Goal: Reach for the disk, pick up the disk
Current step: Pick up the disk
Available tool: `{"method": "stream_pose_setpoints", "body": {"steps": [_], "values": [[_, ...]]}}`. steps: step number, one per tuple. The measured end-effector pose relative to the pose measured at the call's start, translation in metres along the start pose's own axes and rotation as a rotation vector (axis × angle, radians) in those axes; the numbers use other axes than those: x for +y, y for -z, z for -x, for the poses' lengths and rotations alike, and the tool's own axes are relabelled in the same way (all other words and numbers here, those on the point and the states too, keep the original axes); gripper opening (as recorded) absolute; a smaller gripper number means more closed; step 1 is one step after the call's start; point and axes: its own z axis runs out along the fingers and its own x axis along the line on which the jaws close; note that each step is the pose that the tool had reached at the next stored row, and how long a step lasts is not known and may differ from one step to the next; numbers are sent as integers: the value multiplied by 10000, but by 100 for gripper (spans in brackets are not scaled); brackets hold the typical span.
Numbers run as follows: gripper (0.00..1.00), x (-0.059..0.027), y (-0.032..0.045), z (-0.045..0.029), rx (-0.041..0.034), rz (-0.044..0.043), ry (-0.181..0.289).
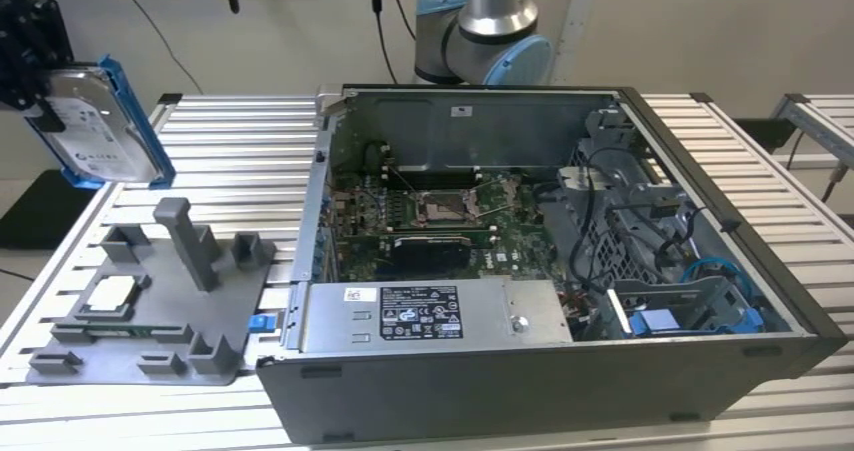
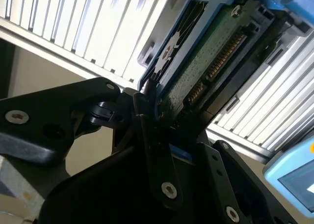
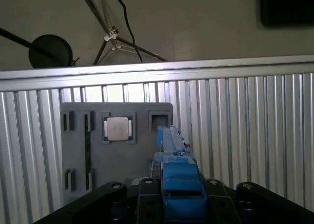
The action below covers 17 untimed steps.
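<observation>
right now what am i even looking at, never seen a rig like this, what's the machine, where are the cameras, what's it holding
This is one robot arm at a slatted metal table. The exterior view comes from a camera off the arm; both wrist views come from cameras riding near its gripper. On the table sit an open computer case and a grey tray carrying a small square chip. The gripper is shut on the disk, a silver hard drive with blue rails, held in the air at the exterior view's left. The second wrist view shows its green circuit-board side; the first wrist view looks down past its blue rail at the tray.
</observation>
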Motion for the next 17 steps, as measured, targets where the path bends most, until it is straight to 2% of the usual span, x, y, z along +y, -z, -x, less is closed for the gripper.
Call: {"method": "stream_pose_setpoints", "body": {"steps": [17], "values": [[0,2,239,23,-1,-1,0]]}}
